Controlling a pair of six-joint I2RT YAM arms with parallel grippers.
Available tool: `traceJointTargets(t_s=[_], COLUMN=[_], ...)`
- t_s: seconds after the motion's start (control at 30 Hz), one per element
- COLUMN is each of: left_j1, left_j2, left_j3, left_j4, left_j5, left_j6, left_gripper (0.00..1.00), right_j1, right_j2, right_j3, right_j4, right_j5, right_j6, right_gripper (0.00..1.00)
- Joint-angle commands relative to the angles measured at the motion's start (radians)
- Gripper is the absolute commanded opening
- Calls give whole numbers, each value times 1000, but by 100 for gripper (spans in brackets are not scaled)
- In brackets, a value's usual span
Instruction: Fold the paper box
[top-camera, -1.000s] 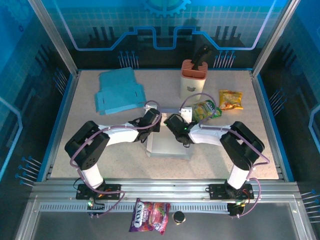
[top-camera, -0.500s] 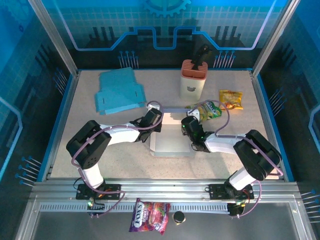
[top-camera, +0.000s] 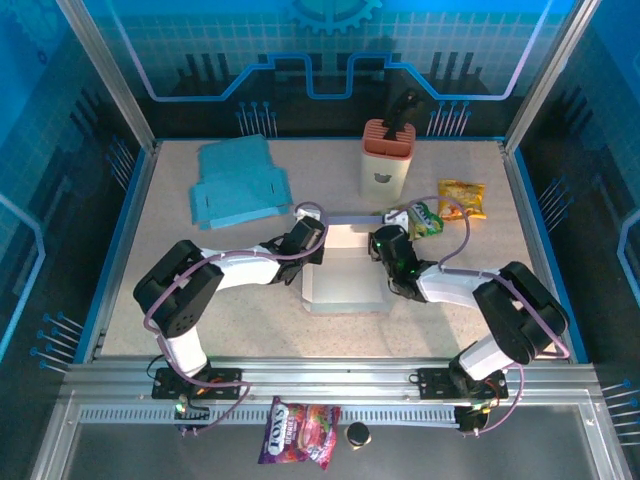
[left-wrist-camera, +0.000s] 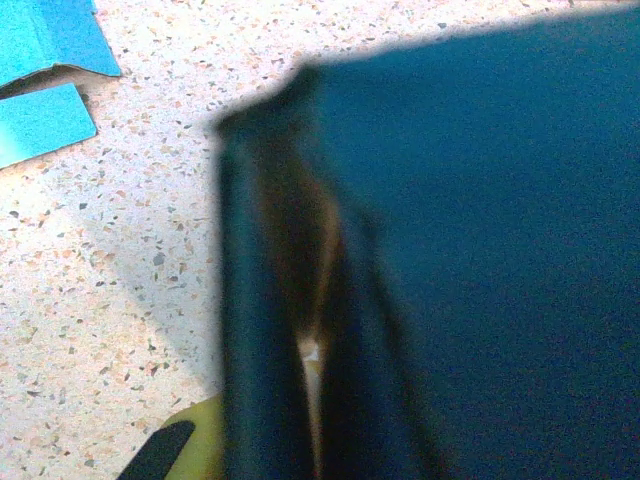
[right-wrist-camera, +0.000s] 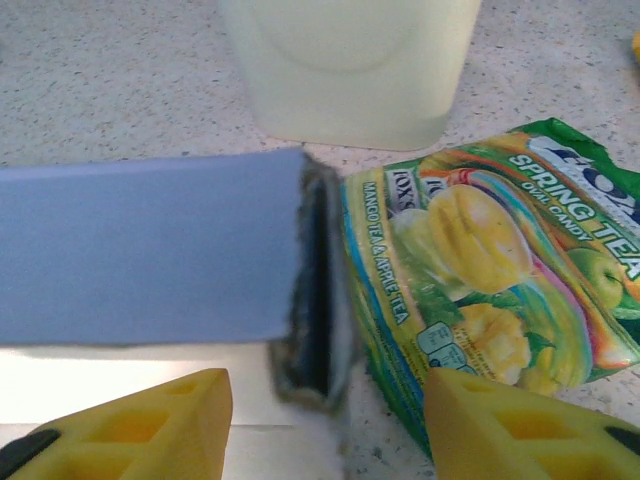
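Observation:
The paper box (top-camera: 345, 285) lies half-folded at the table's middle, pale blue, with its back wall standing. My left gripper (top-camera: 312, 243) is at the box's back left corner, shut on the back wall's left end. In the left wrist view that dark blue wall (left-wrist-camera: 470, 250) is pinched edge-on, and one yellow fingertip (left-wrist-camera: 195, 445) shows beside it. My right gripper (top-camera: 383, 243) is at the back right corner, open. In the right wrist view its yellow fingers (right-wrist-camera: 130, 425) stand wide either side of the wall's end (right-wrist-camera: 315, 300), touching nothing; the back wall (right-wrist-camera: 150, 245) runs left.
Flat blue box blanks (top-camera: 240, 182) lie at the back left. A cream holder (top-camera: 385, 160) stands at the back, seen close as the holder (right-wrist-camera: 350, 60). A green candy bag (top-camera: 418, 218), also the bag (right-wrist-camera: 490, 270), lies beside the box's right corner. A yellow snack bag (top-camera: 461, 198) lies further right.
My right gripper has opened and let go of the box. It moved right, from over the box to the back right corner. The left gripper kept its hold.

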Motion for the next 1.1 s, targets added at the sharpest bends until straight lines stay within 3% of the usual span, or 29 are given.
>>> traceJointTargets(t_s=[0.0,0.17,0.27,0.4,0.53,0.83,0.9,0.97,1.07], left_j1=[-14,-15,-15,-15,-14,-8,-1,13,33], left_j2=[49,50,52,55,56,56,59,59,49], left_j3=[0,12,19,28,32,23,32,40,30], left_j4=[-57,-65,-70,-78,-83,-39,-56,-75,-65], left_j5=[62,62,64,65,64,119,127,140,158], left_j6=[15,13,8,-7,-26,-57,-75,-88,-80], left_gripper=[0,0,0,0,0,1,11,15,15], right_j1=[-14,-7,13,48,99,129,129,127,126], right_j2=[14,54,83,132,174,159,151,146,142], right_j3=[30,91,151,260,341,290,251,242,236], right_j4=[24,-72,-206,-433,-566,-474,-443,-426,-417], right_j5=[-5,53,166,318,385,336,322,314,306], right_j6=[-27,-10,31,130,202,191,169,154,145], right_gripper=[42,15,1,0,0,0,0,0,0])
